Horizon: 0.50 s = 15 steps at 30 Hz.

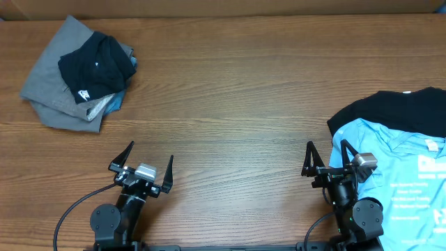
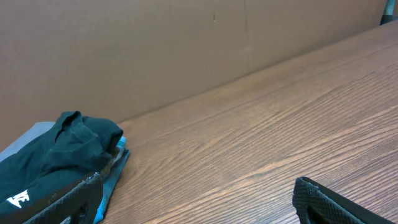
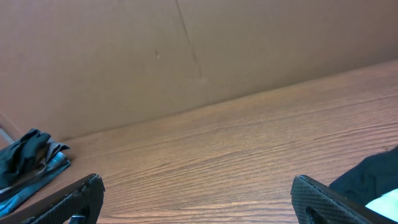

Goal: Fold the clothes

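1. the left claw (image 1: 150,153) sits by the near edge of the bench (image 1: 230,104), left of the middle. its jaws are spread wide and hold nothing, with only bare wood between them.
2. the right claw (image 1: 327,146) sits by the near edge too, toward the near right corner. it is also spread wide and empty. from overhead its right finger shows against the left hem of the light blue t-shirt (image 1: 394,164) — whether it touches the cloth i cannot tell.
3. the light blue t-shirt lies spread out at the right edge, with white print on it, and runs out of view past that edge.
4. a black t-shirt (image 1: 397,108) lies beneath it, showing as a dark band on its far side. the right wrist view catches a dark fold (image 3: 367,177) low on the right.
5. in the far left corner there is a pile, well apart from both claws. a grey t-shirt (image 1: 49,84) is at the bottom, and a crumpled black garment (image 1: 94,66) with a small white mark lies on top. a sliver of light blue cloth (image 1: 115,103) peeks out at the pile's near right side.
6. a cardboard wall (image 2: 155,56) stands along the far edge.
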Available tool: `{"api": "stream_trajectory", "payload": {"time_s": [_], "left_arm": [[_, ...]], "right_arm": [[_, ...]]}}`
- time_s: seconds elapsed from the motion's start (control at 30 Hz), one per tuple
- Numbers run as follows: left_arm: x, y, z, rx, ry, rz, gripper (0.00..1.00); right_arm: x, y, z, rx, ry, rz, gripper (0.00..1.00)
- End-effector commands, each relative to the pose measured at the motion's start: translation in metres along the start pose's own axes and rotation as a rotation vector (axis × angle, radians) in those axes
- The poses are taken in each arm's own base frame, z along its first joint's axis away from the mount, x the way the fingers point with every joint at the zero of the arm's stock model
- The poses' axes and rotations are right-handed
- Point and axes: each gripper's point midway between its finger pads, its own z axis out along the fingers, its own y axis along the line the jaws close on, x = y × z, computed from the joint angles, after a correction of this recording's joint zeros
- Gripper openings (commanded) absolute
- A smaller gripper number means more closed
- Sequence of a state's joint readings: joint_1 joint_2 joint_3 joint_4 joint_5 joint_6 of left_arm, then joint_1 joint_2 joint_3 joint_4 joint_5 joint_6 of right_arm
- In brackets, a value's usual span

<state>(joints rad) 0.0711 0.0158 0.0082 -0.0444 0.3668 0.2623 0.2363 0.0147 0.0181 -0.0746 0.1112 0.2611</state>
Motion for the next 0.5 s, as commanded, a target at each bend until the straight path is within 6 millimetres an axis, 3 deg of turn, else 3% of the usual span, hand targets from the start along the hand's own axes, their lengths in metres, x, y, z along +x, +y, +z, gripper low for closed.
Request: {"api": "stream_trajectory", "payload": {"time_s": [0.0, 0.47], "left_arm": [[-0.0019, -0.0047, -0.0002, 0.022, -0.013, 0.006, 1.0], [-0.0017, -0.0048, -0.0002, 0.022, -0.012, 0.014, 1.0]], "right_arm": [[0.0013, -0.0005, 0.0, -0.002, -0.005, 0.002, 1.0], [0.0011, -0.0004, 0.0, -0.002, -0.006, 0.002, 1.0]]}}
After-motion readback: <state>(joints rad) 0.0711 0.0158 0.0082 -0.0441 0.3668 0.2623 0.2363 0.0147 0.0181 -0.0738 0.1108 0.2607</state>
